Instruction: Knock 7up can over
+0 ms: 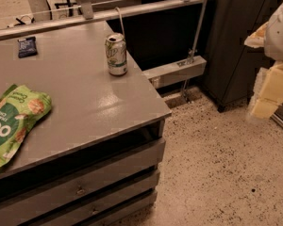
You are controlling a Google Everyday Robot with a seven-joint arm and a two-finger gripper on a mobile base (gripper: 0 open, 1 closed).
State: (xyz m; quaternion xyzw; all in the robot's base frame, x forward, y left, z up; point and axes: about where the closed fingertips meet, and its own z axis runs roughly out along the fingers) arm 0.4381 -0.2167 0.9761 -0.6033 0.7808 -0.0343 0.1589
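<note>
Nearest the camera is the front of the grey table (99,112), with a stack of slatted drawers (80,189) beneath its top. To the right of the table's corner lies a speckled floor (221,164).

On the table's near left lies a green snack bag (14,121), flat on the surface, printed with pictures of crackers and white lettering; its left part runs out of view.

At the right side of the view, off the table and above the floor, hangs the tool (269,95). It shows as blurred cream-coloured blocks below a pale rounded body. It is released. It touches nothing on the table and is well apart from every object there.

Farther back, the 7up can (116,54) stands upright on the table, close to the right edge and towards the far end. Its label is green and white, its silver top faces up, and it casts a faint reflection on the surface in front of it. It stands alone, well apart from the bag.

At the far left of the table lies a small dark blue packet (27,46), flat, well apart from the can.

Behind the table runs a metal rail (132,12). Below and to the right of the can, a grey beam (174,72) juts out past the table's edge. A dark cabinet (236,41) stands behind the tool.
</note>
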